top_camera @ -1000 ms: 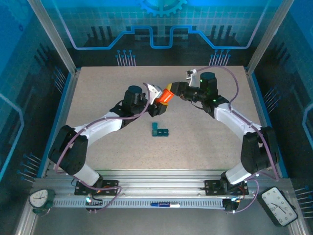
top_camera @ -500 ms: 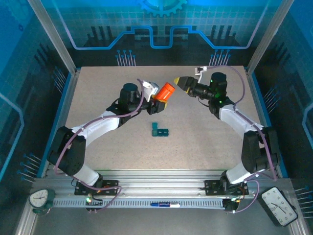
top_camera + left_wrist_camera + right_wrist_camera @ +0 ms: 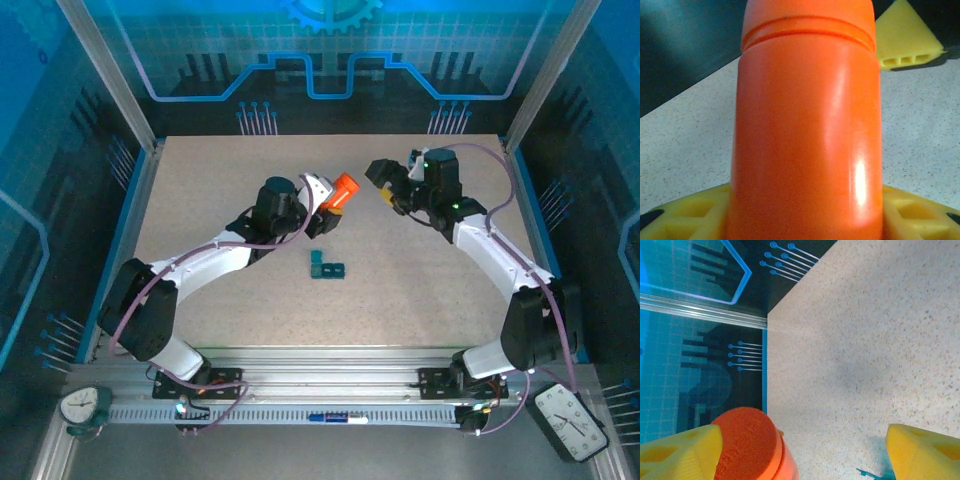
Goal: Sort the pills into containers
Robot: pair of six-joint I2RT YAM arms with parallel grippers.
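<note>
Left gripper [image 3: 325, 203] clamps the slick orange bottle [image 3: 343, 188]; right gripper [image 3: 383, 185] gapes empty nearby; teal pill box [image 3: 326, 267] lies mid-table [image 3: 200, 190], probably light and rigid; I'd pinch its long sides.

Pill box [image 3: 326, 266] lies mid-table [image 3: 200, 180]. Directly behind box: bottle [image 3: 343, 189], btwn fingers of left gripper [image 3: 323, 206], w/ cap end pointing back-right. Right gripper [image 3: 384, 188] is behind & right of box, apart from bottle.
</note>
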